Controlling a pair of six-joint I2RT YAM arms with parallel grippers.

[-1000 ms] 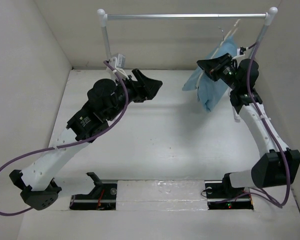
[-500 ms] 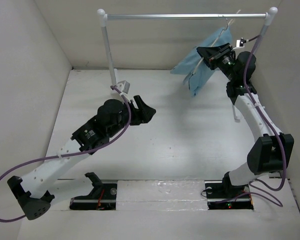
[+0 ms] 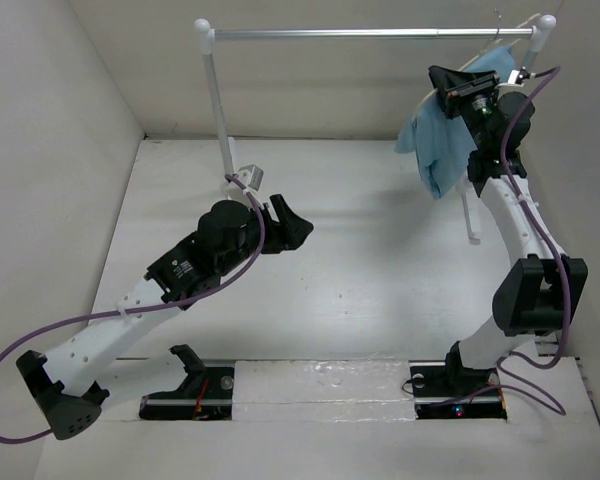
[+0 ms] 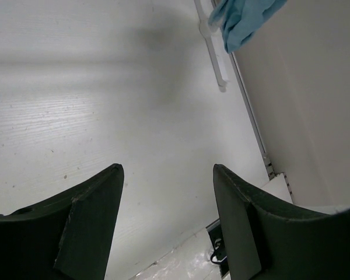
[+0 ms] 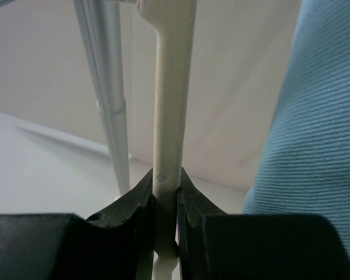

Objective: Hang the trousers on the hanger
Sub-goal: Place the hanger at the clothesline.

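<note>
"Judging by the drape, is it nearly done?"

"Nearly. The trousers hang over the hanger, up by the rail. The right gripper pinches the hanger's arm. Whether its hook sits on the rail cannot be told; letting go seems left."

"And around it?"

"The left gripper is spread, holding nothing, above a white table between plain pale walls."

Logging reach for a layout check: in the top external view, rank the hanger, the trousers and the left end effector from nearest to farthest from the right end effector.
1. The hanger: clamped in the right end effector, by the rail's right end.
2. The trousers: hanging just below and left of it.
3. The left end effector: open, far off to the lower left.
</note>
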